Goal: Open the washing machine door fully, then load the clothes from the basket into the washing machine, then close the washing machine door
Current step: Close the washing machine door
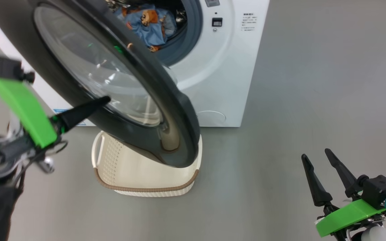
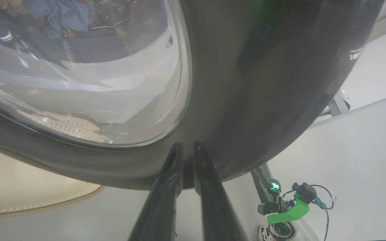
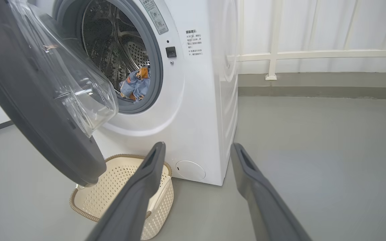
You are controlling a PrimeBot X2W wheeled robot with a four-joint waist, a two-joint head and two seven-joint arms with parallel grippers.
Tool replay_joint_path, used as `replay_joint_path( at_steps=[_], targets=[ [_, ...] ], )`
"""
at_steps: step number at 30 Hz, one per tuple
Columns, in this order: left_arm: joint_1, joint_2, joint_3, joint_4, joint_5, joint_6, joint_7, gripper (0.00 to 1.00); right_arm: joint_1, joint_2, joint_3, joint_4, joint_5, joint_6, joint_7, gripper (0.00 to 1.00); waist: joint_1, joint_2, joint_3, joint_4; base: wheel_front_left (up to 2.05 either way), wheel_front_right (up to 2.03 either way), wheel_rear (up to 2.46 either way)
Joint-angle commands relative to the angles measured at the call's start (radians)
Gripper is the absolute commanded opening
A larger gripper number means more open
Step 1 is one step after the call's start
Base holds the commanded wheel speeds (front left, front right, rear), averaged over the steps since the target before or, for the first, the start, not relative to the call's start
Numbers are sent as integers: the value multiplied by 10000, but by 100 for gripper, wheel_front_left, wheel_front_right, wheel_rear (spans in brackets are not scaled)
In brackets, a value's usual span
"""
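A plain grey floor is seen around the washing machine, with the clothes already lying in the drum and the basket left below. The washing machine door is half swung, and the left gripper, its fingers nearly together, seems pressed against the rim. The right gripper is held apart, idle. A glancing push could slide off the glossy rim, leaving the door unlatched.

Glossy black-rimmed washing machine door with clear glass; perforated steel drum; soft printed clothes; perforated, seemingly plastic basket; matt floor.
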Motion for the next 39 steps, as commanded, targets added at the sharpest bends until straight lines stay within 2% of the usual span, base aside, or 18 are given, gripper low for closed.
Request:
replay_joint_path(
  at_steps=[1, 4, 11, 21, 31, 39],
  targets=[
    [158, 707, 513, -261, 143, -29, -397, 100, 134, -149, 246, -203, -99, 16, -49, 100, 0, 0, -120, 148, 0, 0, 0],
    [776, 1052, 591, -264, 231, -29, -924, 100, 160, -198, 261, -208, -92, 16, -49, 100, 0, 0, -170, 240, 0, 0, 0],
    [2000, 1473, 773, -131, 163, -29, -2065, 100, 302, -300, 207, -219, -74, 16, -49, 100, 0, 0, -254, 411, 0, 0, 0],
    [3584, 1717, 821, -82, 124, -29, -4316, 100, 449, -497, 41, -207, -45, 16, -49, 100, 0, 0, -196, 448, 0, 0, 0],
    [4955, 1793, 157, 115, 435, -29, -7104, 100, 635, -612, -213, -164, -39, 16, -49, 100, 0, 0, -323, 8, 0, 0, 0],
    [5338, 1934, -623, 538, 358, -29, -8645, 100, 743, -669, -385, -178, -65, 16, -49, 100, 0, 0, -331, -565, 0, 0, 0]
  ],
)
